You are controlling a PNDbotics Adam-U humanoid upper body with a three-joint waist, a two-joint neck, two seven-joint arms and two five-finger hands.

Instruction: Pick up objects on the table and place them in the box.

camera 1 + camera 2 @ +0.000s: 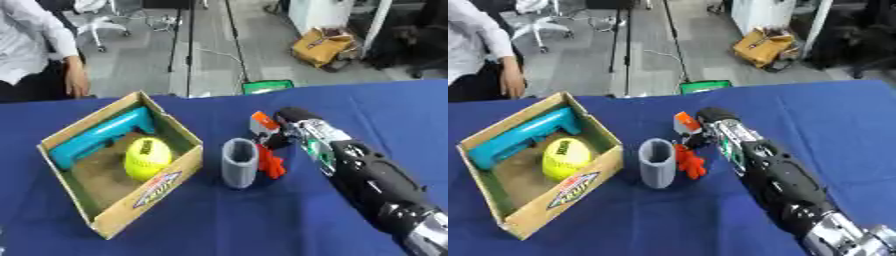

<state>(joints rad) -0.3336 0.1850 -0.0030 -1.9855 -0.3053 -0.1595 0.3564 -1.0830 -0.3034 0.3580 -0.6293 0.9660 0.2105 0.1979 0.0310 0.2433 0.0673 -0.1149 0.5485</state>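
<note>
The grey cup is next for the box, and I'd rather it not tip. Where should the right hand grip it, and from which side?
Grip the grey cup round its ribbed wall, coming in from its right, where the right hand already is. It stands upright with its mouth open upward. The orange toy beside it crowds that side.

This looks like an office or lab: grey floor point(140, 60), a wheeled office chair point(101, 22), cables point(214, 55) trailing across the floor, a yellow bag point(324, 46) beside white equipment point(319, 12), and a blue-covered tabletop point(262, 220).
</note>
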